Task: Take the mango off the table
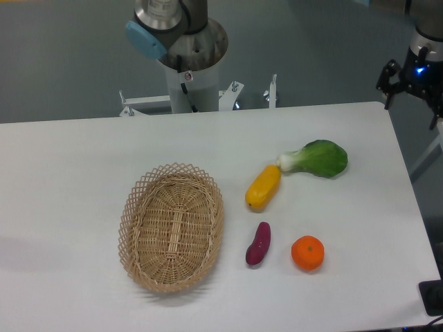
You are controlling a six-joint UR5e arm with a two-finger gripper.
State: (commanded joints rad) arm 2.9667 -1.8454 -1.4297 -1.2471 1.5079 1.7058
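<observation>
Your target, the mango [263,187], lies on the table [69,173] right of centre, tilted so its upper end points up and to the right. That upper end sits just beside, perhaps touching, the white stalk of the leafy green vegetable [317,158]; you cannot tell from here whether they actually meet. Below the mango, apart from it, lies the purple sweet potato [258,243], and to its right the round orange [307,252]. The wicker basket [172,227] stands near on the left, with a clear strip of table between its rim and the fruit. The gripper [408,77] hangs at the far right edge of the picture, beyond the table corner and well apart from everything; it is dark and partly cut off, so you cannot tell whether its fingers are spread or closed. The pickup has not begun, so make sure the fingers are spread before you descend. Bring the tool over the middle of the mango, turn the wrist so the fingers close across its narrow width, and stay clear of the upper end, where a finger could catch the green stalk. The skin looks smooth and rounded, so grip at the widest part.
</observation>
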